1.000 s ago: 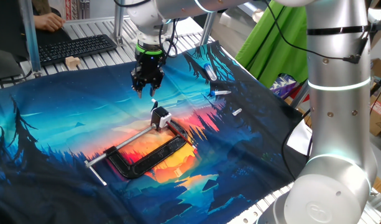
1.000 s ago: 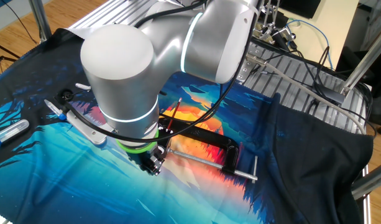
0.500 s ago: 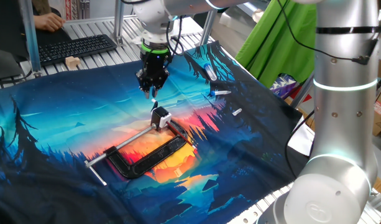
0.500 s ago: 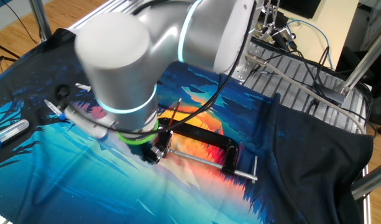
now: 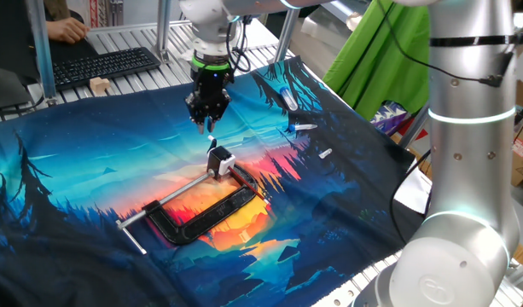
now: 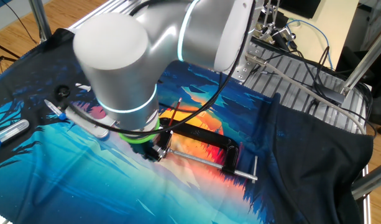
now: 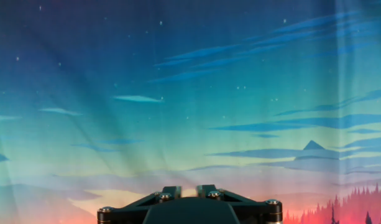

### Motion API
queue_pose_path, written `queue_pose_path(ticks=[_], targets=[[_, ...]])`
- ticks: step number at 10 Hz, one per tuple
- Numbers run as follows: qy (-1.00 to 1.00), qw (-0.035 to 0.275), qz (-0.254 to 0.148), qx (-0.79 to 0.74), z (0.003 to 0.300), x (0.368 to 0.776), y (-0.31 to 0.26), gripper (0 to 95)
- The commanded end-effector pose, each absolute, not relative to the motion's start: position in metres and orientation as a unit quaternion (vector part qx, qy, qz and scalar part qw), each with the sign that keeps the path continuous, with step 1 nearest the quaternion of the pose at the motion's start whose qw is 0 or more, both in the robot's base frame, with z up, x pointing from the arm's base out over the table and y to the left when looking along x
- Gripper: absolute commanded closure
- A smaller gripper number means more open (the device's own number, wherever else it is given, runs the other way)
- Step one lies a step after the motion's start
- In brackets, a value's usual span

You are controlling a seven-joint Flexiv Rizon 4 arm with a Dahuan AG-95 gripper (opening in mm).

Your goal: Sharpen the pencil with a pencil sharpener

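Overhead, the gripper (image 5: 208,119) hangs in the upper middle of one fixed view, fingers pointing down at the printed cloth (image 5: 90,179). A thin sliver shows just below the fingertips, reaching toward the pencil sharpener (image 5: 219,159); it is the sharpener's crank handle with its white knob, not held by the fingers. In the hand view only the two finger bases show at the bottom edge, close together; the tips and anything held are out of frame. So: fingers look drawn together, holding nothing.

Sharpener: small block, black with a white face on the right side, sits at frame centre, gripped in the mouth of the black C-clamp (image 5: 201,220), whose silver screw rod (image 5: 167,198) runs toward lower left. It stands just below and right of the gripper, apart from it.

From the other fixed view the arm's big joint hides most of this. A thin reddish stick (image 6: 174,114) leans near the clamp at frame centre; it is the pencil, not held at the fingertips.

Elsewhere: blue-and-white pens (image 5: 288,98) and small white stubs (image 5: 325,154) lie right of centre, well apart from the work.

Progress, as I judge it: sharpener is fixed and ready; pencil lies by it at the clamp, not in hand. Left: lower the gripper to the crank handle, grasp it and turn it. No shavings visible.
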State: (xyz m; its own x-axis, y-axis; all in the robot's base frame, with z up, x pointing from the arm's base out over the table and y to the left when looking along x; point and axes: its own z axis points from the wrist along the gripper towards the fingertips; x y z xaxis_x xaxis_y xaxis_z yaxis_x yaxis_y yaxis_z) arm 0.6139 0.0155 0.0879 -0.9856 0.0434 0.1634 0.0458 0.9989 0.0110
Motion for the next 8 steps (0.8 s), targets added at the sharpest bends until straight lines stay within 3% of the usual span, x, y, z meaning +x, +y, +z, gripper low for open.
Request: queue_pose_path(ticks=[1, 8], targets=[[-0.996, 0.088, -0.008, -0.021, 0.0870, 0.6163, 0.0162, 76.0], [-0.996, 0.082, -0.016, -0.030, 0.0880, 0.6073, 0.0160, 76.0]])
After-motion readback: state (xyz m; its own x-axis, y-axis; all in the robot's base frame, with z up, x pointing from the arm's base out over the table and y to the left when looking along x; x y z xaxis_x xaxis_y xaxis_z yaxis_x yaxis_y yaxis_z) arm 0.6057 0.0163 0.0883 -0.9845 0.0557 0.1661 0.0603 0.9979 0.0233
